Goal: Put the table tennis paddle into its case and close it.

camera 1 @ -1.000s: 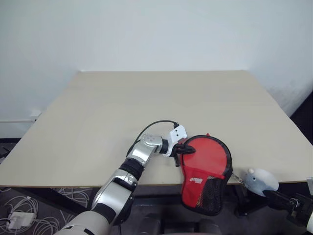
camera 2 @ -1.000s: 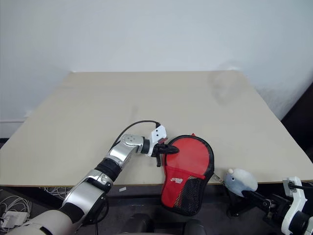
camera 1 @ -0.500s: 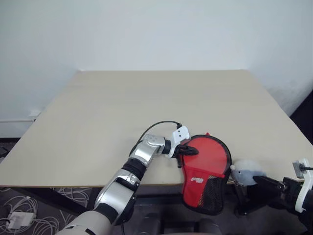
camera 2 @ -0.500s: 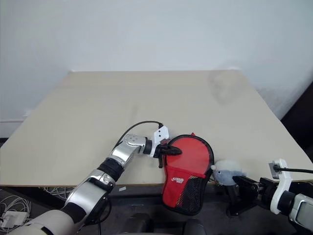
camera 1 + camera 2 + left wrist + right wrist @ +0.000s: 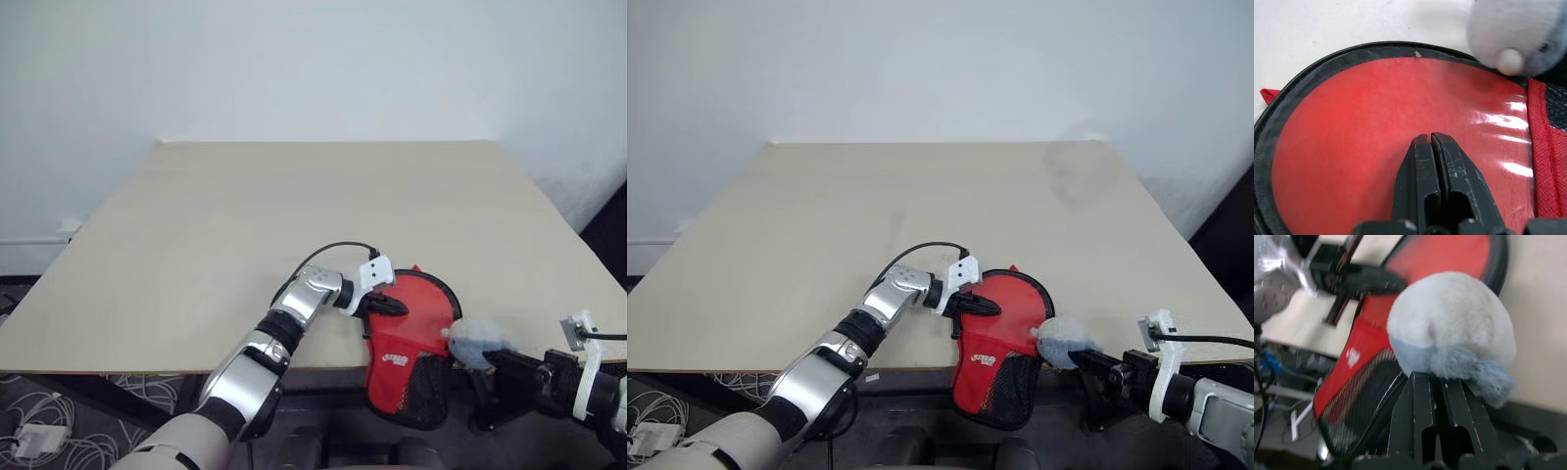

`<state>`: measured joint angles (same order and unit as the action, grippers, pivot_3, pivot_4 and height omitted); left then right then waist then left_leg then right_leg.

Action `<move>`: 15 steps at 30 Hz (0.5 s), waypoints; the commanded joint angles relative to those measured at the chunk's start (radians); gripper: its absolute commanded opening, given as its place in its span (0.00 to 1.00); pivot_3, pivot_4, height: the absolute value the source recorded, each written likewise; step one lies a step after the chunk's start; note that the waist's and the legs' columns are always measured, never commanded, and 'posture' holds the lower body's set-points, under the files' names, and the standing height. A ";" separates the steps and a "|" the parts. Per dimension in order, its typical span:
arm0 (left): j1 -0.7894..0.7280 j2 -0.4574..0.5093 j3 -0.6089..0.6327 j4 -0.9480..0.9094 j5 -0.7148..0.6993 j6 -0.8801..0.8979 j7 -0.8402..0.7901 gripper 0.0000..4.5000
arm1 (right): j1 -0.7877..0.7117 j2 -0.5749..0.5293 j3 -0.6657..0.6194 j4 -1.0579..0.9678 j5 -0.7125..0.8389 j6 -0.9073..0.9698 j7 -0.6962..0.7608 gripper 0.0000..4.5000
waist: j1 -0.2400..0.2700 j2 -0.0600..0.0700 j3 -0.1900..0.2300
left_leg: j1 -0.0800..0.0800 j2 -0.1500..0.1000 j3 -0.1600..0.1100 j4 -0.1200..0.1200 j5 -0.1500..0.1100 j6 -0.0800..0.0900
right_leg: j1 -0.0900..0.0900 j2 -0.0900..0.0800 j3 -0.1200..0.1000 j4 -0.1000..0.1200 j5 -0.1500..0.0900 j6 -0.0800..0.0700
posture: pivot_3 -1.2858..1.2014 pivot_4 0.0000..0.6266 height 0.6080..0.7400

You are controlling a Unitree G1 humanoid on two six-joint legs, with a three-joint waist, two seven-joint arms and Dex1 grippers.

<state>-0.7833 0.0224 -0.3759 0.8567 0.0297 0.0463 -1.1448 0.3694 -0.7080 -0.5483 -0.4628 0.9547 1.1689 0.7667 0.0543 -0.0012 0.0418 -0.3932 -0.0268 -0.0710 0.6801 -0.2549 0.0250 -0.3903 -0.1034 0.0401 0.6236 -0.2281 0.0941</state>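
The red case (image 5: 419,338) lies at the table's front edge with its clear black-rimmed window (image 5: 1352,127) facing up. Its black mesh end (image 5: 423,387) hangs past the edge. A flat red face, the paddle's (image 5: 1342,147), shows through the window; its handle is hidden. My left gripper (image 5: 398,306) is shut, its tips resting on the window. My right gripper (image 5: 498,358) is shut on a fluffy white-grey pom-pom (image 5: 474,339), which sits against the case's right rim.
The beige table (image 5: 294,206) stretches far and left of the case. A white wall stands behind it. Cables lie on the floor below at the left (image 5: 39,436).
My right gripper has carried the pom-pom leftward, up to the case's right rim. My left gripper has slid a little to the right, further onto the window.
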 commanded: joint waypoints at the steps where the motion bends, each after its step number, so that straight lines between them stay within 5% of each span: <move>1: 0.008 -0.001 -0.040 0.053 0.051 0.003 -0.004 0.00 | 0.095 -0.049 0.033 -0.080 0.002 -0.054 0.105 0.00 | 0.000 0.000 0.000 | 0.000 0.000 0.000 0.000 0.000 0.000 | 0.000 0.000 0.000 0.000 0.000 0.000 | 0.52 0.00 0.68; 15: 0.001 0.000 -0.036 0.081 0.063 -0.018 -0.002 0.00 | 0.365 -0.109 0.081 -0.144 -0.082 -0.228 0.236 0.00 | 0.001 -0.003 0.000 | 0.000 0.000 0.000 0.002 -0.003 -0.004 | 0.000 0.000 0.000 0.000 0.000 0.000 | 0.52 0.00 0.68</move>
<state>-0.7972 0.0209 -0.3759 0.8949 0.0442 0.0097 -1.1483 0.7143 -0.7976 -0.4694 -0.5711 0.8705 0.9457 0.9700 0.0550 -0.0039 0.0418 -0.3933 -0.0266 -0.0715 0.6822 -0.2581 0.0213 -0.3905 -0.1037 0.0398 0.6232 -0.2283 0.0940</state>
